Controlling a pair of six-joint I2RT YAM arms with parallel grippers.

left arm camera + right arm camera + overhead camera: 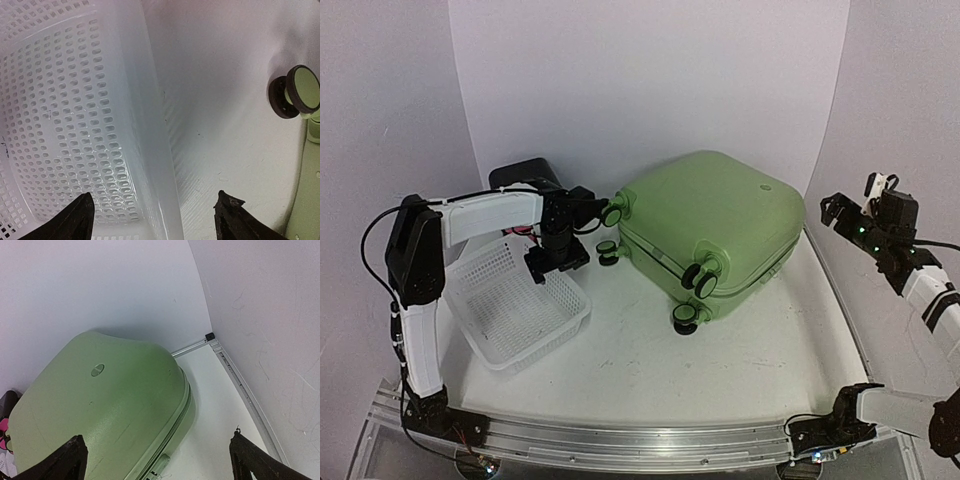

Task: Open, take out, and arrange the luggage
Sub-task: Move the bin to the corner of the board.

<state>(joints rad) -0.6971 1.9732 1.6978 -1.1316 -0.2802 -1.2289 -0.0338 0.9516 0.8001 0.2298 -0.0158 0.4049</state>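
Note:
The luggage (710, 225) is a light-green hard-shell suitcase lying closed on its side in the middle of the table, black wheels (698, 276) toward the front left. My left gripper (555, 262) hangs open over the near right wall of the white basket. In the left wrist view that wall runs between its fingertips (80, 220), and one suitcase wheel (295, 92) shows to the right. My right gripper (834, 210) is raised at the right of the suitcase and open. In the right wrist view the green shell (100, 405) and its zipper seam lie below it.
A white perforated basket (505, 330) sits at the front left. A black drawer box (525, 172) stands behind it, with a bit of pink (4, 427) showing. A metal rail (240, 380) edges the table on the right, and white walls close in on the back and sides.

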